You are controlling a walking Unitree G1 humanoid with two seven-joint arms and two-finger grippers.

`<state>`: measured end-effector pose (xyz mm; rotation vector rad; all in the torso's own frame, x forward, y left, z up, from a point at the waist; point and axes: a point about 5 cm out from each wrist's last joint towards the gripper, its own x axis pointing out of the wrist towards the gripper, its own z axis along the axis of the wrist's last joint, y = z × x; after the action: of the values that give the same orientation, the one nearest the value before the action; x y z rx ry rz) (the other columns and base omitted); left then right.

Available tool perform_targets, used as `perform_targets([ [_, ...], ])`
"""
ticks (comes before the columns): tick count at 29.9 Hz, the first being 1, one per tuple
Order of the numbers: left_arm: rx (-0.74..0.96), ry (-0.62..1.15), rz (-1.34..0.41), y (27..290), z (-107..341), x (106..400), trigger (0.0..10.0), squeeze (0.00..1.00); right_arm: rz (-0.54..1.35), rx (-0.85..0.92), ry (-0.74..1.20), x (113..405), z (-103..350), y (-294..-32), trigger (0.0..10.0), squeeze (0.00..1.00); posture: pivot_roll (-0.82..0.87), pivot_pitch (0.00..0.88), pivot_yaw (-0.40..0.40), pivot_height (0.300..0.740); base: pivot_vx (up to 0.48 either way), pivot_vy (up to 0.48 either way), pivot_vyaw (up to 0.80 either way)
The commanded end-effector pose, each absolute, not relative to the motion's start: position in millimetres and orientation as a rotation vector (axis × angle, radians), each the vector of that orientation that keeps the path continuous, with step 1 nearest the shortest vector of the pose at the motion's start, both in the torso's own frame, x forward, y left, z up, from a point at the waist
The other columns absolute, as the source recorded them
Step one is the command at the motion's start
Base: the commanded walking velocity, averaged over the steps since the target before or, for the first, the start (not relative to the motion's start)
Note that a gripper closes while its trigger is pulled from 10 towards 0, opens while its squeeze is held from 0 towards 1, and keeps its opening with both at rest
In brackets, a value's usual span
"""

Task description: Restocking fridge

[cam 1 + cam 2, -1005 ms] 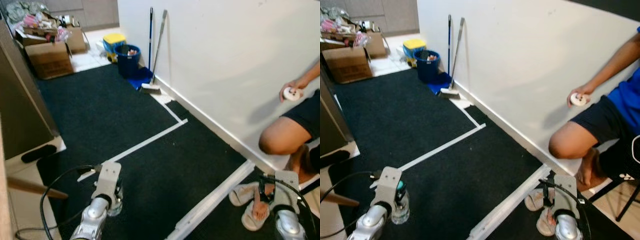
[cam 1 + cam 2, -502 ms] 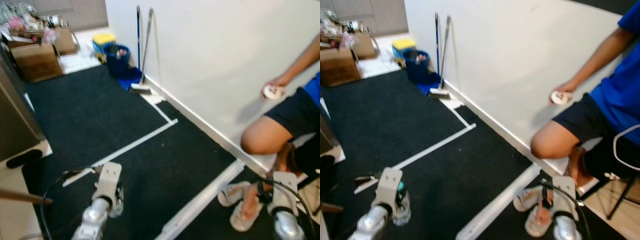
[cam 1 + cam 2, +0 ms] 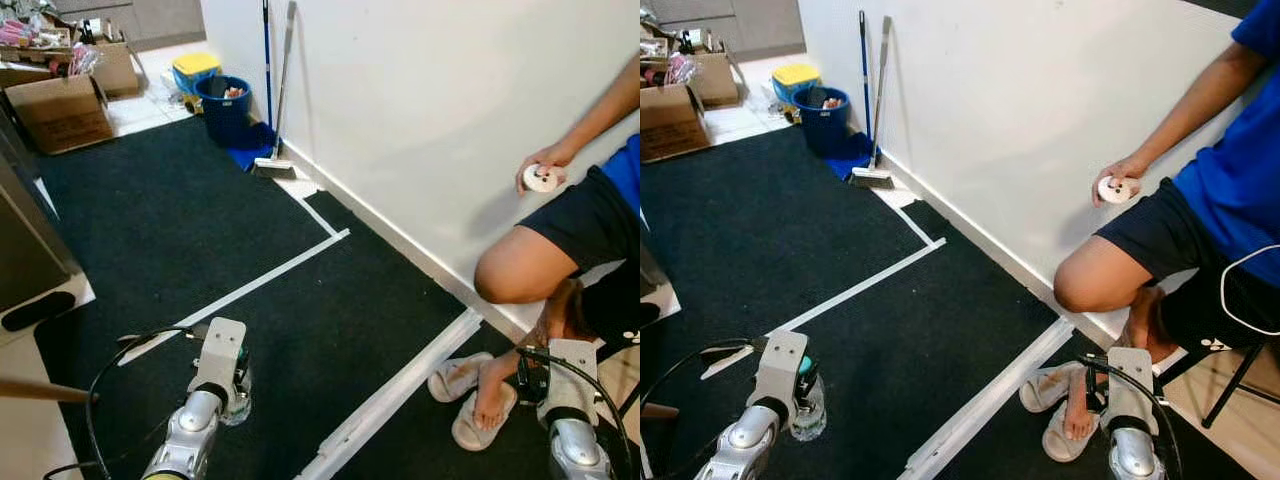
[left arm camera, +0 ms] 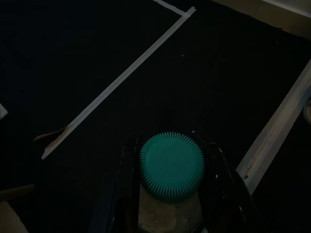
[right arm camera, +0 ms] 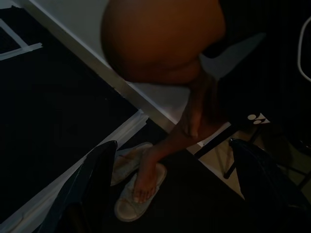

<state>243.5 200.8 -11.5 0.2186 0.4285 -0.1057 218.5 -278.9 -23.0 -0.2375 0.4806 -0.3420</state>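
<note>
A dark carpet [image 3: 200,220] crossed by white tape lines runs beside a white wall [image 3: 430,110], where a seated person [image 3: 1200,220] holds a small white device; cardboard boxes and a blue bin stand far back. In the eye views the left gripper [image 3: 800,400] hangs low, clamped on a clear bottle [image 3: 807,408] with a teal cap.

The left wrist view shows that cap [image 4: 171,166] end-on between the two fingers, so the bottle's long axis runs across them.

In the right wrist view the right gripper [image 5: 180,184] hangs idle, fingers spread wide, empty above a sandalled foot [image 5: 143,187].
</note>
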Motion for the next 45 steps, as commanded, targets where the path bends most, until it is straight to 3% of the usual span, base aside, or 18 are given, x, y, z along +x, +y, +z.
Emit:
perform_targets([
  [1,0.222,0.416,-0.130,196,-11,244,10.0,0.00,-0.345,-0.232,0.494,216,-25,-279,10.0,0.00,0.01,0.000,-0.090,0.740,0.352,0.000,0.00],
  [25,0.223,0.418,-0.134,195,-13,242,10.0,0.00,-0.310,-0.258,0.494,219,-24,-278,10.0,0.00,0.02,0.000,-0.098,0.740,0.391,0.000,0.00],
  [45,0.230,0.415,-0.136,199,-12,245,10.0,0.00,-0.251,-0.256,0.504,221,-29,-262,10.0,0.00,0.02,0.000,-0.082,0.740,0.393,0.000,0.00],
])
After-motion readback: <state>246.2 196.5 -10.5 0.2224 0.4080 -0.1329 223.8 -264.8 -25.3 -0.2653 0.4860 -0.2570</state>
